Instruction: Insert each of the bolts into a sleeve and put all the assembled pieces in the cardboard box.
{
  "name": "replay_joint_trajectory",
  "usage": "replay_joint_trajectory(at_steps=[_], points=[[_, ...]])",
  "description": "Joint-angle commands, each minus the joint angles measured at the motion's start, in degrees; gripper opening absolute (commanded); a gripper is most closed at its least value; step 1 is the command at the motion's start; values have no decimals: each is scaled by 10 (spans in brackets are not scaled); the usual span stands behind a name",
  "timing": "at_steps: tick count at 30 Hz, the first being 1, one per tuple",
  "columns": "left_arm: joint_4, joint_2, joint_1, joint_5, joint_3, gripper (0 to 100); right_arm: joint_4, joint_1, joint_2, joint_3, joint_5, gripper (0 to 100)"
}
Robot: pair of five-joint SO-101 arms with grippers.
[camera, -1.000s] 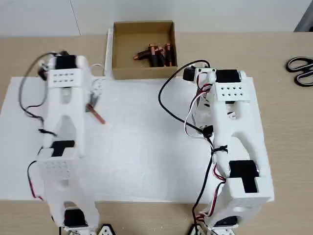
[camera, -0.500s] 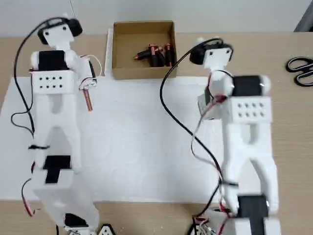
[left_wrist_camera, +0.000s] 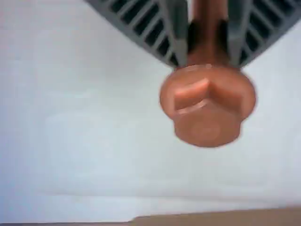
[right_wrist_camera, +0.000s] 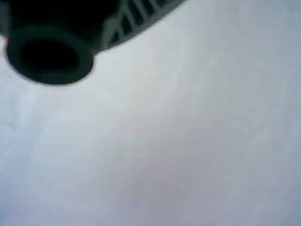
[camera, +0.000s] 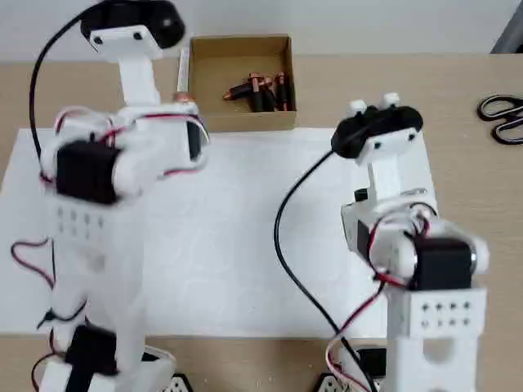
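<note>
A copper bolt (left_wrist_camera: 208, 106) is clamped by its shank in my left gripper (left_wrist_camera: 207, 40), which is shut on it, the hex head hanging over the white mat. In the high view that arm stands tall at the left, and a bit of the bolt (camera: 185, 97) shows beside the cardboard box (camera: 196, 82). My right gripper (right_wrist_camera: 61, 21) is shut on a black sleeve (right_wrist_camera: 49, 59), whose open bore shows above the mat. Several assembled pieces (camera: 260, 90) lie inside the box.
A white mat (camera: 245, 229) covers the table between the arms. The raised right arm (camera: 384, 163) stands over its right part. Scissors (camera: 502, 114) lie at the far right edge of the table. Black and red cables hang from both arms.
Both arms have lifted off the mat and now stand tall. The left arm carried the bolt up with it, close to the box's left corner.
</note>
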Motion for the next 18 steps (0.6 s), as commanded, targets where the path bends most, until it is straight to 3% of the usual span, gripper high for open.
replay_joint_trajectory(at_steps=[1,4,8,13,18], points=[[-13,-37,17,-4,1,6,-65,0,-60,53,0,4],[-15,-38,19,-4,18,6,-124,-15,-90,119,-1,4],[-18,-42,46,30,28,6,-178,-94,-125,197,-1,4],[-19,-42,60,36,23,6,-217,-187,-171,254,0,4],[-18,-98,56,37,9,6,-239,-234,-237,308,-1,4]])
